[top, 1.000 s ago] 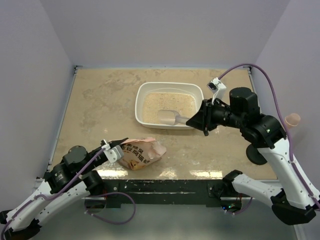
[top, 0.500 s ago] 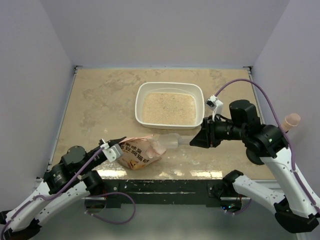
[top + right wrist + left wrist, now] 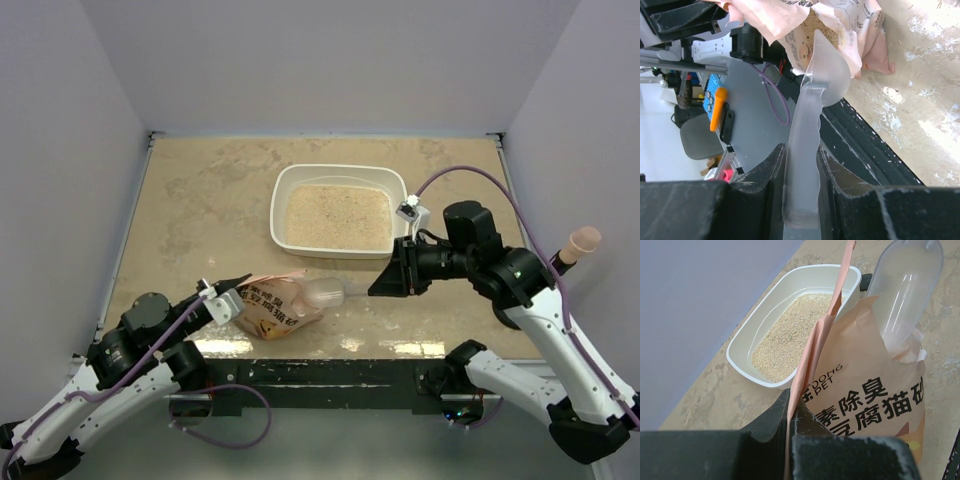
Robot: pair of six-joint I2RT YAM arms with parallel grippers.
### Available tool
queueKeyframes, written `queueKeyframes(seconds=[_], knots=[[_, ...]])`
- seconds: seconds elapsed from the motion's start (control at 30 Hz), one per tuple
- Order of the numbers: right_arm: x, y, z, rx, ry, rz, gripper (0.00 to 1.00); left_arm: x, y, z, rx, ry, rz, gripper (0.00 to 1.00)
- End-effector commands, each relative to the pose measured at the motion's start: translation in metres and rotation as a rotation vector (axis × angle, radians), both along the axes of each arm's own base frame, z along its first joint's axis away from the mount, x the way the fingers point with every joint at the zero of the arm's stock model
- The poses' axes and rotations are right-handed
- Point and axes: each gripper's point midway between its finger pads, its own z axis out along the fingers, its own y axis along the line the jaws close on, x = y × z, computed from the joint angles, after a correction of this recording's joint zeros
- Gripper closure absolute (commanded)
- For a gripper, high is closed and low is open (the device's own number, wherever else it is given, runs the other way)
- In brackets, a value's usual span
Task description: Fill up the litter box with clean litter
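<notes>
White plastic forms the litter box [image 3: 278, 210], which sits on the surface [image 3: 200, 200] toward the far side, right of centre. A level layer of clean litter [image 3: 338, 217] covers its floor.

Current step, as I judge it: loading the scoop at the bag.
- My left jaws are pinched fully shut on the top edge of the orange-pink litter bag [image 3: 272, 312], holding its mouth up and open. The bag lies on the near part of the surface, apart from the box.
- My right jaws are set narrow and clamped on the handle of the translucent scoop [image 3: 325, 293]. Its bowl is at the bag mouth and looks empty in the left wrist view.

Next move, requirements:
1. Drive the bowl down into the bag opening until granules cover it.
2. Hold the bag edge taut with the left jaws so the mouth does not fold over the bowl.
3. Lift with the bowl level, carry it over the box rim, then tip.

Risk: a tilted bowl will spill litter onto the surface between bag and box.

Inventory: one litter box, one litter bag, one scoop, two arms.
</notes>
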Motion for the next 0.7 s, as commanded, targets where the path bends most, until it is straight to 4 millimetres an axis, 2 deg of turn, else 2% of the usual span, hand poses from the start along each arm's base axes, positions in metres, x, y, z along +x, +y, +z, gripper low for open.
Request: queueKeyframes(seconds=[0.0,0.1,0.2,0.23,0.33,0.47,0.67], knots=[[0.009,0.017,0.009,0.077,-0.016,0.015,1.00,-0.001,-0.001,0.031,-0.109,-0.057,-0.002,1.00],[0.011,0.027,0.001,0.079,0.003,0.015,1.00,-0.001,-0.002,0.031,-0.111,-0.057,-0.005,1.00],[0.007,0.046,-0.007,0.086,0.025,0.031,1.00,-0.002,-0.001,0.031,-0.113,-0.059,-0.007,1.00],[-0.002,0.056,-0.010,0.081,0.040,0.069,1.00,-0.002,-0.001,0.031,-0.113,-0.061,-0.010,1.00],[-0.004,0.071,-0.024,0.064,0.065,0.068,1.00,-0.003,-0.001,0.032,-0.118,-0.063,-0.008,1.00],[0.006,0.074,-0.041,0.033,0.081,0.000,1.00,-0.004,0.000,0.032,-0.120,-0.067,-0.010,1.00],[0.022,0.068,-0.058,-0.069,0.076,-0.112,1.00,-0.003,0.002,0.033,-0.128,-0.075,-0.002,1.00]])
